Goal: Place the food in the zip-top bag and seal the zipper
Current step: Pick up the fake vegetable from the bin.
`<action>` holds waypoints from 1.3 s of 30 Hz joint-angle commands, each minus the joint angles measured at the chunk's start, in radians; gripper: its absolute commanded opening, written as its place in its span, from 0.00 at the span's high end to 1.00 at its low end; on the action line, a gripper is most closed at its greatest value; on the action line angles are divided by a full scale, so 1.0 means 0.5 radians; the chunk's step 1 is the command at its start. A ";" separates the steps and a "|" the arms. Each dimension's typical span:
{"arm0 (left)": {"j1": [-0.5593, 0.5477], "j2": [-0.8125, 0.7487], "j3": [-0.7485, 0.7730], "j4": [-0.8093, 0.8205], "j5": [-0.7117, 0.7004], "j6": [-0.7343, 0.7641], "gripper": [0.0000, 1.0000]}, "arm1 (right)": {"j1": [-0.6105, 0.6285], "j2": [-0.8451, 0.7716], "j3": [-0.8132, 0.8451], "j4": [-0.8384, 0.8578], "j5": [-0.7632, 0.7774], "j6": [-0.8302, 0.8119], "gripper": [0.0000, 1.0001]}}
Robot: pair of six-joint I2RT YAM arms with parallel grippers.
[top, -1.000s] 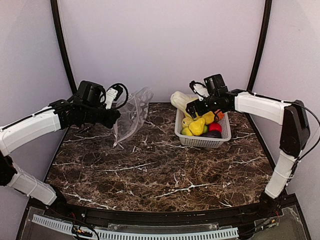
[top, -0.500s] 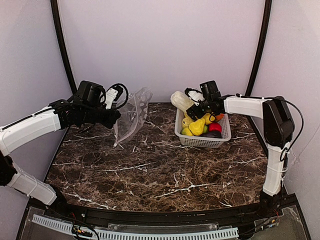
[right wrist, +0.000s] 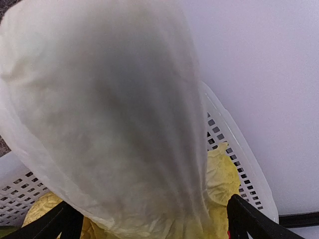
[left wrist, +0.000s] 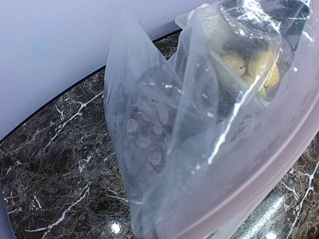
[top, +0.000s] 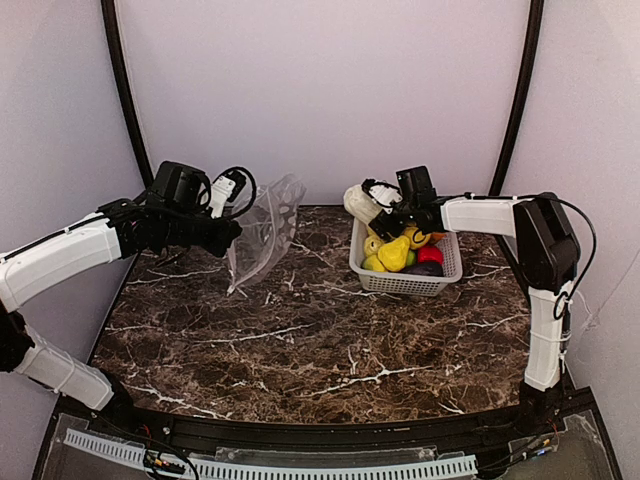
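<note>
The clear dotted zip-top bag [top: 262, 232] hangs above the table's back left, with my left gripper [top: 228, 232] shut on its edge. It fills the left wrist view [left wrist: 199, 139], hiding the fingers there. Its pinkish zipper [left wrist: 259, 184] runs across the lower right. The food lies in the white basket [top: 405, 283]: several yellow pieces [top: 393, 254], with green, orange, red and dark purple ones [top: 424, 269]. A pale cream leafy vegetable [top: 362, 201] leans on the basket's back left corner. My right gripper [top: 385, 212] is open, one black finger [right wrist: 246, 219] on each side of that vegetable [right wrist: 109, 114].
The basket's lattice wall [right wrist: 239, 154] runs just behind the pale vegetable, close to the back wall. Dark marble tabletop [top: 320, 340] spreads between the bag and the basket. Black frame posts stand at both back corners.
My right gripper has moved left along the basket's back to the pale vegetable, which now sits between its open fingers. The left arm and the bag have stayed still.
</note>
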 commanded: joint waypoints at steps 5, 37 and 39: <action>0.015 -0.021 0.003 -0.043 0.035 0.011 0.99 | -0.005 0.055 0.095 -0.091 -0.215 -0.116 0.02; 0.018 -0.017 0.000 -0.040 0.027 0.001 0.99 | -0.005 -0.193 0.083 0.388 0.317 -0.121 0.65; 0.018 -0.022 -0.004 -0.035 0.012 -0.008 0.99 | -0.005 -0.262 0.078 0.401 0.333 -0.115 0.65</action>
